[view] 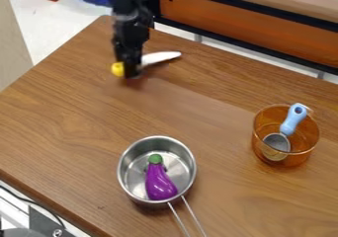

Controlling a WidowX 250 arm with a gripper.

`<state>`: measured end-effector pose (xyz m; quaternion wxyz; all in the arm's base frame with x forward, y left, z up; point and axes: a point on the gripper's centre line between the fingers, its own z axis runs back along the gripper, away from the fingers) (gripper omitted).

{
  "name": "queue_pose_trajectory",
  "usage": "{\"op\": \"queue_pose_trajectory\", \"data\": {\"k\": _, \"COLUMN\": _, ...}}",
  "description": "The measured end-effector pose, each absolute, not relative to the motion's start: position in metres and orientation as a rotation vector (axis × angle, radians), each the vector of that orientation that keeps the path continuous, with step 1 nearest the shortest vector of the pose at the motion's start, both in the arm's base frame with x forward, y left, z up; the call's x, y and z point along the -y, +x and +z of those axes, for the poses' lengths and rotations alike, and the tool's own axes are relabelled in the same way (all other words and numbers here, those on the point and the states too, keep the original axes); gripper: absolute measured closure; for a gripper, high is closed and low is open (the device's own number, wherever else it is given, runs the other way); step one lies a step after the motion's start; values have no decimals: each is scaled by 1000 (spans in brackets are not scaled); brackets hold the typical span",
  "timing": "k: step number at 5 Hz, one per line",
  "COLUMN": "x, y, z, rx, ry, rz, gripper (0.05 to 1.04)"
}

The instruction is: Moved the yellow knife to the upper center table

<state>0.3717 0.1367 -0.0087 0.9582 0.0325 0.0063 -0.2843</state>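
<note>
Beyond the pot [157, 144], the hand [131, 74] is hanging across the yellow-handled knife [158, 58]; can't tell how far open or whether it's gripping. Eggplant [158, 184] is lying inside the pot.

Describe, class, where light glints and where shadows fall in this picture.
In the camera view, small white glints on the purple eggplant; bright reflections inside the metal pot; a soft shadow on the table just below the gripper, another by the pot's lower edge.

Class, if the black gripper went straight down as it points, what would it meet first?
The gripper would most likely meet the wooden tabletop, right by the yellow knife, though depth is unclear.
</note>
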Motion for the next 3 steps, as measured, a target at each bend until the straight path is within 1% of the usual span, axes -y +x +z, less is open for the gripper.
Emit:
{"op": "queue_pose_trajectory", "data": {"k": 1, "x": -120, "y": 374, "z": -7, "rx": -8, "ry": 17, "rz": -654, "gripper": 632}}
{"op": "queue_pose_trajectory", "data": {"k": 2, "x": -100, "y": 389, "z": 0, "rx": 38, "ry": -8, "rz": -752, "gripper": 632}}
{"op": "queue_pose_trajectory", "data": {"k": 3, "x": -79, "y": 393, "z": 4, "rx": 54, "ry": -60, "rz": -850, "gripper": 632}}
